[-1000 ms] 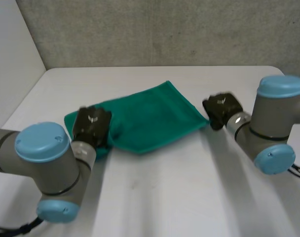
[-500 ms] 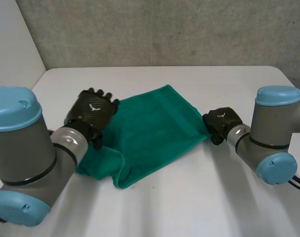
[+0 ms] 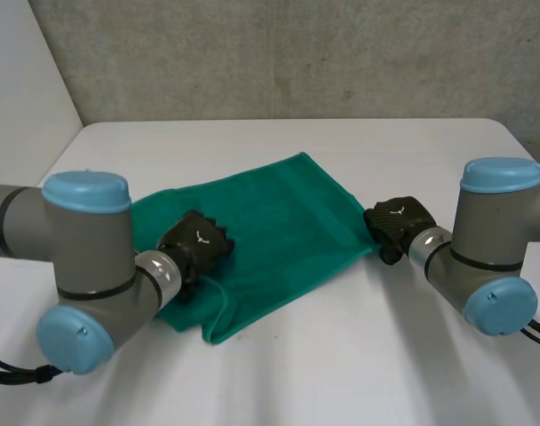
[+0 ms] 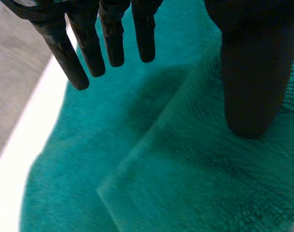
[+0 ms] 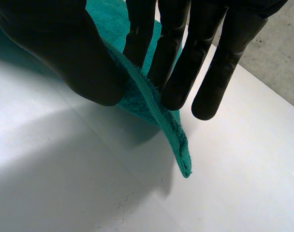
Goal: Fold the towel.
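Note:
A green towel lies on the white table, its left part folded over into a second layer. My left hand hovers over that folded part near the towel's left end. In the left wrist view its fingers and thumb are straight and spread above the towel, holding nothing. My right hand is at the towel's right corner. Seen from the right wrist, its thumb and fingers pinch the towel's edge, lifting it a little off the table.
The table's far edge meets a grey wall. Bare white tabletop lies in front of the towel and to the right of it.
My left hand let go of the towel, opened, rose, then came back down over the folded left part. The towel's left end now lies doubled over. The right hand kept its pinch.

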`<state>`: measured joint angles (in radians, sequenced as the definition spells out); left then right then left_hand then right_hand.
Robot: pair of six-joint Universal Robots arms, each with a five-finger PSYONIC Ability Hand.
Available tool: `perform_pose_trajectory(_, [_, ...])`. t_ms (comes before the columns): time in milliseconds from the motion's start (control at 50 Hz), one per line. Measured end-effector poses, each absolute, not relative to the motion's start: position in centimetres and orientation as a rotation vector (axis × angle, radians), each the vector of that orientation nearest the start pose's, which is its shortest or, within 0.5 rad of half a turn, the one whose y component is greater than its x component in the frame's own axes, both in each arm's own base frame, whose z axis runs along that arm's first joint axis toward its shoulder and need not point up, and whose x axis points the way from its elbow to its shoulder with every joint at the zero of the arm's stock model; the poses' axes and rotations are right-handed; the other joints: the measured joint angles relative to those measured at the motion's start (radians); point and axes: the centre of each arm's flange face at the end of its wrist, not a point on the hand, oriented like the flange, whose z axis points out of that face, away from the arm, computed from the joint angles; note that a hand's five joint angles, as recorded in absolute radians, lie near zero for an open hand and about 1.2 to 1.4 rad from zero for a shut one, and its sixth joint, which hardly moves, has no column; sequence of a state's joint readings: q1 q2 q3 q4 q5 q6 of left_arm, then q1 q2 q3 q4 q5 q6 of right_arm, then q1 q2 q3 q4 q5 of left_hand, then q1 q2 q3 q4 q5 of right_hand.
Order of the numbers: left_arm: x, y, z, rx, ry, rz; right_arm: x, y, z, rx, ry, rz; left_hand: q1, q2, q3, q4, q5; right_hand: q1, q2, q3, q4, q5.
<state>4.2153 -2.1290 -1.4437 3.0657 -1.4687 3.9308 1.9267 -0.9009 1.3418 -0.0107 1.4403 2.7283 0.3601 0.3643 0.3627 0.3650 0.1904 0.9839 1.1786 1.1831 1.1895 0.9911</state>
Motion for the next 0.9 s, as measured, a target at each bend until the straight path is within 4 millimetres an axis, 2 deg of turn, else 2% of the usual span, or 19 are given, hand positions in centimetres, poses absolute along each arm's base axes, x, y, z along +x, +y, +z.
perform_pose_trajectory(180, [-28.6,-26.0,15.1,1.562,2.218,-1.471,26.6,-32.3,13.8,-1.059,2.354,-1.669,0.244,0.231,0.232,0.232,0.225,0.0,0.0,0.0,0.0,0.0])
perform_pose_trajectory(520, [-25.9,-26.6,15.3,1.448,2.319,-1.36,25.1,-33.1,15.1,-1.028,2.394,-1.688,0.242,0.235,0.236,0.232,0.232,0.0,0.0,0.0,0.0,0.0])
perform_pose_trajectory(580, [-25.6,-26.5,15.2,1.445,2.329,-1.343,25.0,-33.0,15.1,-1.044,2.409,-1.665,0.43,0.417,0.416,0.409,0.402,0.0,0.0,0.0,0.0,0.0])
perform_pose_trajectory(660, [-25.4,-26.3,15.2,1.442,2.335,-1.332,24.9,-32.7,15.2,-1.075,2.421,-1.644,0.511,0.496,0.495,0.494,0.487,0.0,0.0,0.0,0.0,0.0])
perform_pose_trajectory(700, [-25.3,-26.1,15.2,1.438,2.337,-1.327,24.7,-32.5,15.8,-1.106,2.426,-1.641,0.735,0.727,0.722,0.727,0.714,0.0,0.0,0.0,0.0,0.0])
perform_pose_trajectory(740, [-25.2,-26.1,15.2,1.435,2.336,-1.326,24.6,-32.4,16.3,-1.117,2.427,-1.645,0.754,0.794,0.788,0.791,0.765,0.0,0.0,0.0,0.0,0.0])
perform_pose_trajectory(820, [-24.9,-26.2,16.0,1.408,2.321,-1.348,24.2,-32.0,18.5,-1.14,2.418,-1.677,0.754,0.826,0.818,0.824,0.77,0.0,0.0,0.0,0.0,0.0])
perform_pose_trajectory(860, [-24.7,-26.3,17.4,1.377,2.295,-1.391,23.7,-31.6,20.5,-1.155,2.411,-1.711,0.754,0.827,0.819,0.825,0.77,0.0,0.0,0.0,0.0,0.0])
perform_pose_trajectory(900, [-24.6,-26.3,17.8,1.369,2.287,-1.404,23.5,-31.4,21.3,-1.163,2.409,-1.725,0.754,0.827,0.819,0.825,0.77,0.0,0.0,0.0,0.0,0.0])
